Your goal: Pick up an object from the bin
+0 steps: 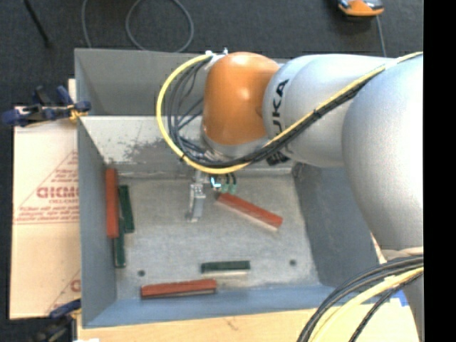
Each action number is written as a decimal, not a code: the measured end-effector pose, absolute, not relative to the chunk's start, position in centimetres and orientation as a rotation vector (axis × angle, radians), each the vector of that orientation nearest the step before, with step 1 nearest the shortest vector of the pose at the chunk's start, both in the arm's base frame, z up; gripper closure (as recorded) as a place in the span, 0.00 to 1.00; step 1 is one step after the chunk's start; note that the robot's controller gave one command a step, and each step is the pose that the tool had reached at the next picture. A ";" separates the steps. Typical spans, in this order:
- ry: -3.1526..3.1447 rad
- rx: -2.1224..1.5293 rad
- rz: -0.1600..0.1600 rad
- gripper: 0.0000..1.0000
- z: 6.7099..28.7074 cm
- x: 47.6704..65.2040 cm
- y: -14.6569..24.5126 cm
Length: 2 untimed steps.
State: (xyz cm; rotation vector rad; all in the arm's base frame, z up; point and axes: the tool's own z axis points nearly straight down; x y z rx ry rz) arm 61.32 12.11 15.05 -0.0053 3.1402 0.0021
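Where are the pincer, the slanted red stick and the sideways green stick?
pincer (194, 211): camera view, its lower end.
slanted red stick (249, 211): camera view, its middle.
sideways green stick (225, 266): camera view, its middle.

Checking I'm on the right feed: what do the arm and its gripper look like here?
A bulky silver-grey arm of rounded links, with black KUKA lettering, a glossy orange dome cover at the wrist, looped yellow and dark cables, and a slim grey metal gripper below.

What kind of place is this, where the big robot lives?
Most likely a robot testing lab: a KUKA arm reaches into a grey metal bin holding red bars and green bars, and loose cables lie on the dark floor.
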 end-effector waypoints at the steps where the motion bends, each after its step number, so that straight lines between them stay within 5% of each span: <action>1: 3.143 -0.016 -0.006 0.00 6.6 62.9 5.5; 2: 3.128 -0.212 -0.008 0.00 7.1 63.4 -4.9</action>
